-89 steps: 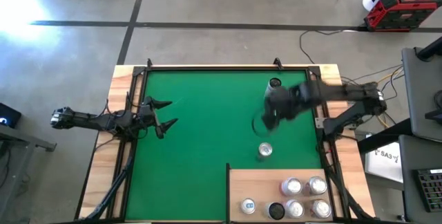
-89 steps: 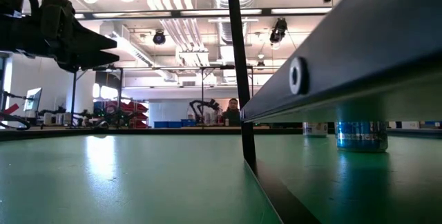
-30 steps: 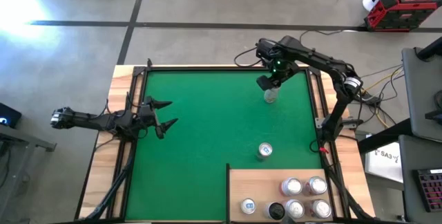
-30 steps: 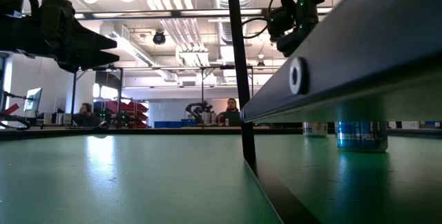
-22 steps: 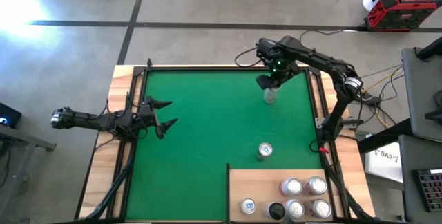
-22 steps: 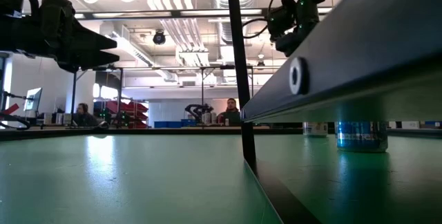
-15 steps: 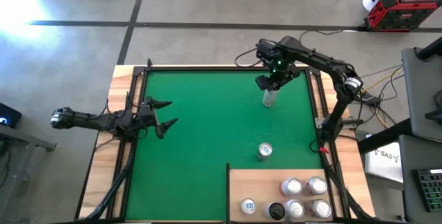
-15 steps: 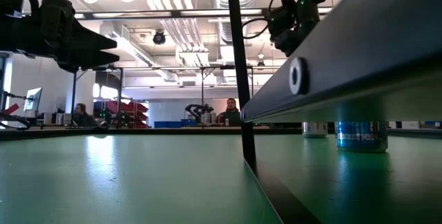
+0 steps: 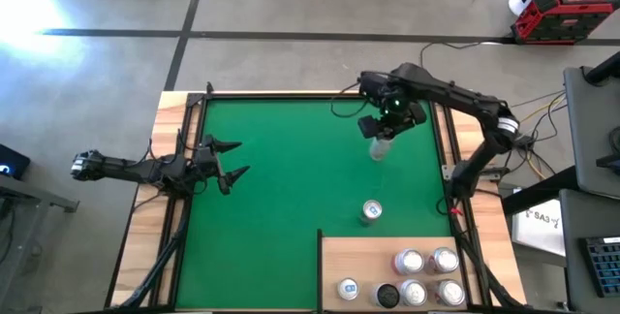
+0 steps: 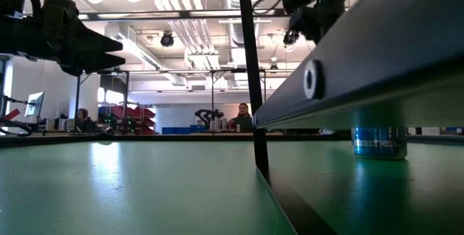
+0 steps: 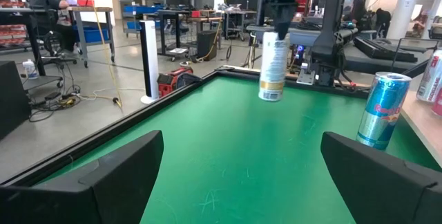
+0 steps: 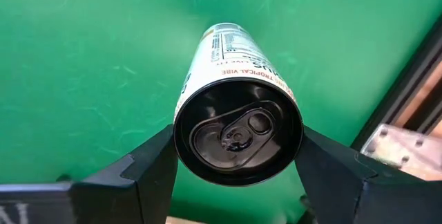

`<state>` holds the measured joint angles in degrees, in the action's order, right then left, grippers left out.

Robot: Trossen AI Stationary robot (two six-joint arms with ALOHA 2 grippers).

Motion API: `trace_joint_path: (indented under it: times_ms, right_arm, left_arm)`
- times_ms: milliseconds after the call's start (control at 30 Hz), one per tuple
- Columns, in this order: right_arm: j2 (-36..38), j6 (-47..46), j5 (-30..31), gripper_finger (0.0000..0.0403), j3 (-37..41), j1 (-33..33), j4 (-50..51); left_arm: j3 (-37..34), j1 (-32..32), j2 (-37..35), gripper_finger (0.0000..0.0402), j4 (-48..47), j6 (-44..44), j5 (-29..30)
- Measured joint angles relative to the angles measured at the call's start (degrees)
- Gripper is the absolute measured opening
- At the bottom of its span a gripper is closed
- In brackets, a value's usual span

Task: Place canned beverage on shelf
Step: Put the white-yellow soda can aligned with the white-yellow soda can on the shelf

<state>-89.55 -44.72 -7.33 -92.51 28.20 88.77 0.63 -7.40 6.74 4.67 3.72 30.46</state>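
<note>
My right gripper is over the far right part of the green mat, shut on a tall white can with a black top; the can also shows in the left wrist view, hanging above the mat. A blue and silver can stands on the mat just beyond the shelf, a pale wooden panel at the near right that carries several cans. My left gripper waits open at the mat's left edge, touching nothing. My right gripper pinches the white can's upper wall just below its black top rim between its two fingers, one on each side. The fingers come from above, pointing down. The can hangs upright below them, lifted clear of the mat.
Several cans stand on the shelf's near right part. Wooden rim strips and dark rails border the mat. The shelf's dark edge crosses the low view. People show in the room beyond the table.
My right gripper has lifted the white can off the mat and carried it a little toward the table's near edge. The can stays upright and now hangs clear of the mat. The can that stood in the background of the low view is gone.
</note>
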Motion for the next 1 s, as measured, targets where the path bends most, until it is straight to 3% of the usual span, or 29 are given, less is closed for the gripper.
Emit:
trace_joint_path:
  times_ms: [200, 600, 1000]
  right_arm:
    - [3.3, -10.9, 4.8, 0.0241, 0.0, -8.1, 1.5]
    - [6.7, -23.9, 5.8, 0.0241, 1.1, -24.2, 1.2]
    - [12.3, -37.5, 4.8, 0.0241, 9.0, -31.7, 1.4]
  left_arm:
    - [0.0, 0.0, 0.0, 0.0378, 0.0, 0.0, 0.0]
    - [0.0, 0.0, 0.0, 0.0378, 0.0, 0.0, 0.0]
    - [0.0, 0.0, 0.0, 0.0378, 0.0, 0.0, 0.0]
